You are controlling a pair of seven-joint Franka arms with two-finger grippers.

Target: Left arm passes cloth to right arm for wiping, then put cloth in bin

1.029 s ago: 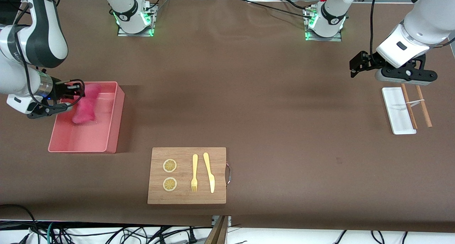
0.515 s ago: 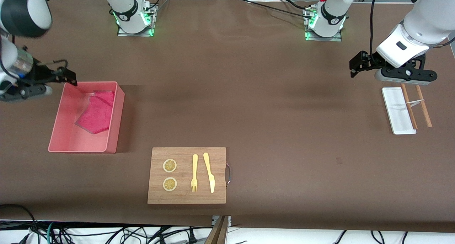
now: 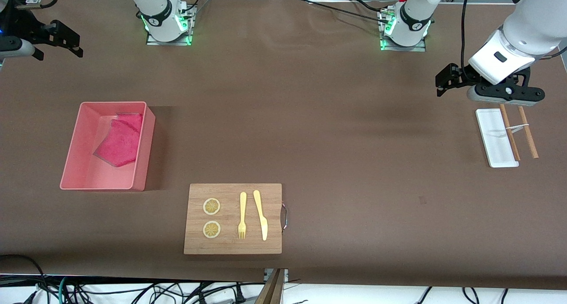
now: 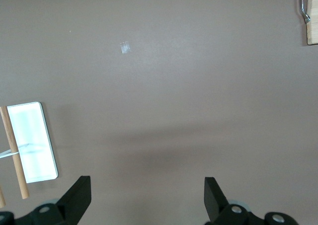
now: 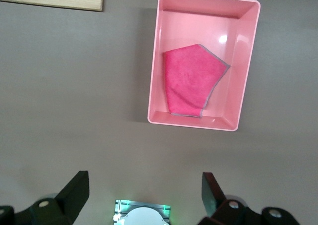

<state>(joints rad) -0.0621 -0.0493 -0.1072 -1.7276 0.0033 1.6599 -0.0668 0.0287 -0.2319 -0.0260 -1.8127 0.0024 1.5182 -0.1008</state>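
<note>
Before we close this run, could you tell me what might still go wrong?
Little seems at risk: the cloth lies inside the bin, released. It leans on one wall, so a bump might shift it. The right gripper, open, is up near the table edge; the left gripper, open, waits by the white tray.

No readable text, labels, brands or numbers showed on anything; marks on the arm bases were too small to read.
</note>
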